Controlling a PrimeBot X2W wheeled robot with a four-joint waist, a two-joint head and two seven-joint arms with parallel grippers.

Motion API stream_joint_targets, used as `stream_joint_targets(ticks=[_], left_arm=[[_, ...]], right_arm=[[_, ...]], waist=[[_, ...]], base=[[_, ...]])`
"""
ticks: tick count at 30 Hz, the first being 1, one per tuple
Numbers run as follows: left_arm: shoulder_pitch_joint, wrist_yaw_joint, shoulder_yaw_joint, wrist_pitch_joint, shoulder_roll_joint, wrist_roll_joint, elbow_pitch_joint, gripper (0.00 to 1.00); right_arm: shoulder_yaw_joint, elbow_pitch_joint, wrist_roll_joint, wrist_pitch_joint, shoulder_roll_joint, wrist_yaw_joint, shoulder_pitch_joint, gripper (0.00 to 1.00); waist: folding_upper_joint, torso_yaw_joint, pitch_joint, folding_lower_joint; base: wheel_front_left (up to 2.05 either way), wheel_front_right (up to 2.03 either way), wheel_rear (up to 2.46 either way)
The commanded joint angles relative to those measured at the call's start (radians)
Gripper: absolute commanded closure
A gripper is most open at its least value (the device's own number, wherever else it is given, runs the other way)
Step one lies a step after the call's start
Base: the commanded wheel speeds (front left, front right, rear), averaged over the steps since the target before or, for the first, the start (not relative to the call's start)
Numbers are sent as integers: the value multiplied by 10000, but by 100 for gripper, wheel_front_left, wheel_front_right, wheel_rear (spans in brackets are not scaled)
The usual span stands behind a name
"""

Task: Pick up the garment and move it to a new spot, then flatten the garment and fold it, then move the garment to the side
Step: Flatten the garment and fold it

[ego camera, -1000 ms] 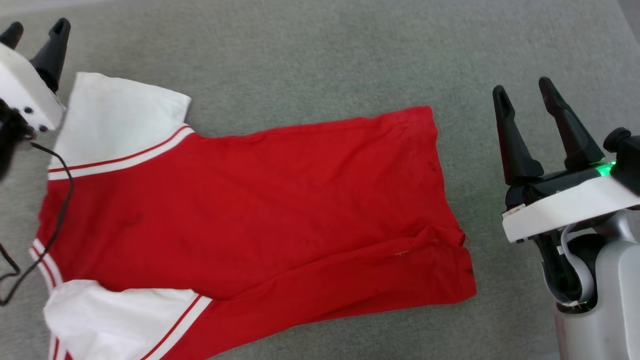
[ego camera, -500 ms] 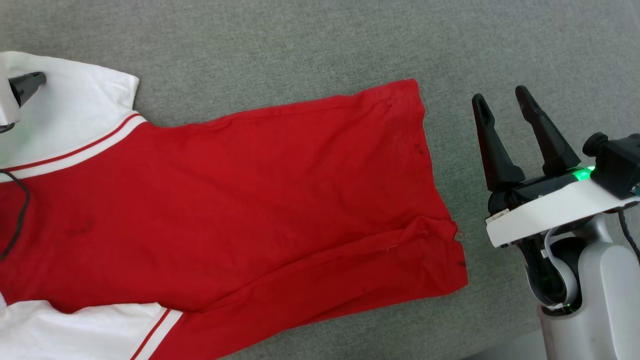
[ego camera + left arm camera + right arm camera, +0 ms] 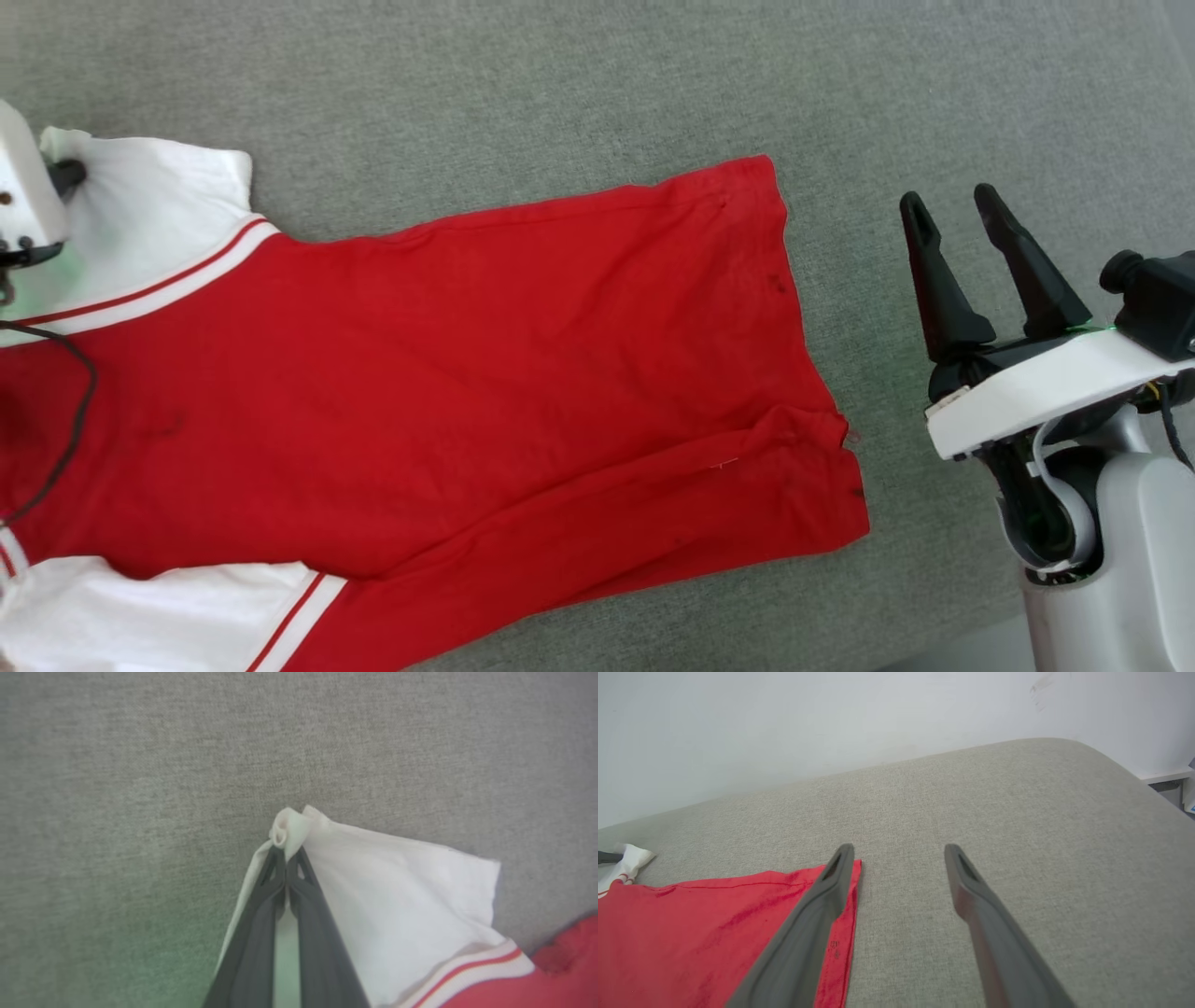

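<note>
left gripper (image 3: pixel 287 857) just pinched the bunched white sleeve tip (image 3: pixel 292 828) of the thin red jersey (image 3: pixel 467 373), right gripper (image 3: pixel 952 210) spread wide over the grey weave (image 3: pixel 560 84)

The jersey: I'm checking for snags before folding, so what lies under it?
The jersey lies spread on grey upholstery, which shows around its edges. Whatever sits beneath the cloth is covered.

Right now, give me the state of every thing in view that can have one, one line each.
garment: spread out on the grey cushion, unfolded, with a raised crease near the hem.
white sleeve: its corner is bunched and pinched.
left gripper: shut on the sleeve corner.
right gripper: open, holding nothing, beside the hem.
</note>
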Motion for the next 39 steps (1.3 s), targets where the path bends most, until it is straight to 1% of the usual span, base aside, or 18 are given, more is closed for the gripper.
stream_joint_targets(ticks=[1, 4, 6, 10, 12, 16, 24, 29, 30, 31, 32, 35, 39], left_arm=[[440, -87, -191, -28, -242, 21, 166, 100], [254, -193, -69, -515, -337, 65, 190, 100], [139, -289, -39, -800, -410, 122, 103, 100], [-64, -569, 7, -1400, -729, 119, -236, 100], [-89, -621, 8, -1592, -874, 109, -428, 100], [-182, -721, -82, -1870, -1053, 233, -886, 100], [-342, -794, -218, -2191, -1272, 409, -1591, 100], [-388, -864, -282, -2320, -1346, 466, -1767, 100], [-369, -857, -285, -2351, -1357, 464, -1775, 100], [-339, -869, -286, -2368, -1372, 455, -1780, 100], [-294, -880, -286, -2394, -1378, 438, -1771, 100], [-85, -901, -240, -2496, -1350, 356, -1724, 100], [216, -900, -99, -2811, -1326, 272, -1759, 100]], right_arm=[[-55, 98, 136, 175, -94, -4, -34, 0], [-154, 285, 389, 804, -280, -6, -165, 0], [-240, 447, 562, 1472, -434, -4, -292, 0], [-528, 1045, 929, 3349, -855, -4, -682, 0], [-593, 1366, 1026, 4255, -1075, -4, -954, 0], [-517, 1901, 1206, 5572, -1296, -4, -1577, 0], [-150, 3123, 1286, 6953, -1532, -4, -3188, 0], [334, 4098, 1303, 8314, -1511, -4, -3631, 0], [409, 4257, 1267, 8579, -1502, -4, -3653, 52], [457, 4338, 1281, 8724, -1466, -4, -3683, 84], [427, 4409, 1357, 8843, -1402, -4, -3701, 100], [451, 4287, 1361, 8884, -1486, -3, -3847, 100], [376, 3727, 1349, 8505, -1790, -3, -3989, 100]], waist=[[-1, 161, -184, -1], [-1, 413, -456, -1], [-1, 611, -611, -1], [-1, 1116, -773, -1], [-1, 1388, -763, -1], [-1, 1867, -573, -1], [-1, 2540, 11, -1], [-1, 2719, 187, -1], [-1, 2736, 193, -1], [-1, 2755, 192, -1], [-1, 2771, 177, -1], [-1, 2796, 33, -1], [-1, 2849, -356, -1]], base=[[0, 0, 0], [0, 0, 0], [0, 0, 0], [0, 0, 0], [0, 0, 0], [0, 0, 0], [0, 0, 0], [0, 0, 0], [0, 0, 0], [0, 0, 0], [0, 0, 0], [0, 0, 0], [0, 0, 0]])
